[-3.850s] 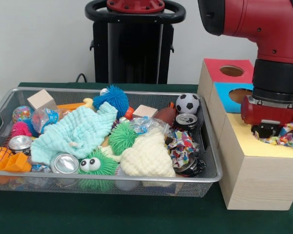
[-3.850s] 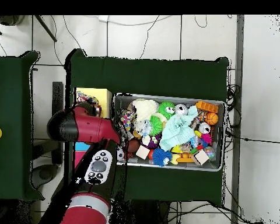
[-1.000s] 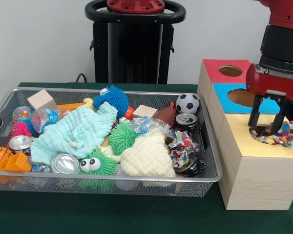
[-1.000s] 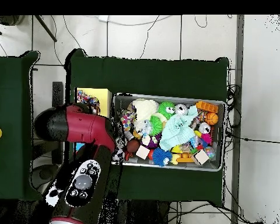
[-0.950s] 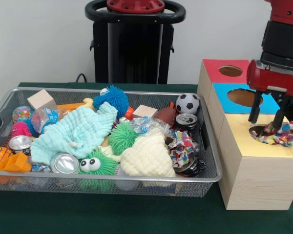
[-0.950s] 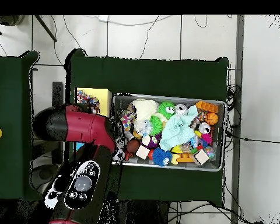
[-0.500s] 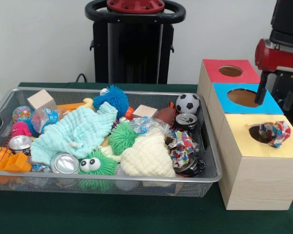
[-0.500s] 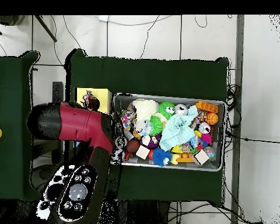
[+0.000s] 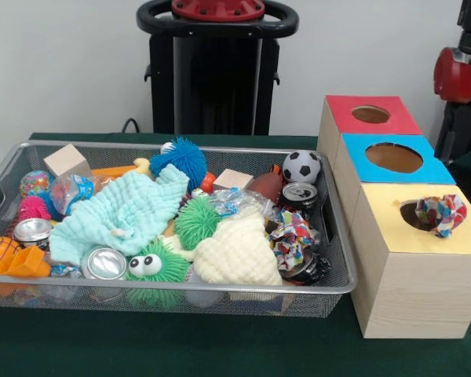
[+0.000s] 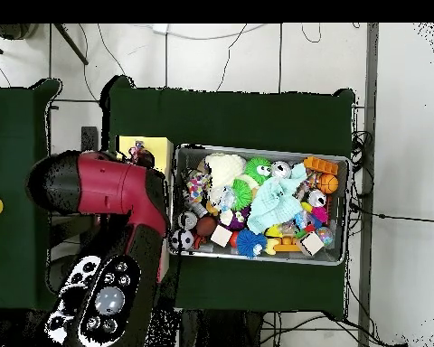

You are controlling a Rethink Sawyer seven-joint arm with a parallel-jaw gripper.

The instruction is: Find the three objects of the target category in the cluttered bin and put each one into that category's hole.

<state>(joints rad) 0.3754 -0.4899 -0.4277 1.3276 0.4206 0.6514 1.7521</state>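
Right now you have the arm (image 9: 463, 75) only at the front view's right edge, above the boxes, and you cannot tell from either view how its fingers stand. Your bin (image 9: 220, 292) sits on the green table (image 9: 180, 345), crowded with toys, cans and cloths, just beside the row of wooden boxes. A multicoloured crumpled cloth (image 9: 441, 214) rests half in the hole of the yellow-topped box (image 9: 424, 271), apart from the arm.
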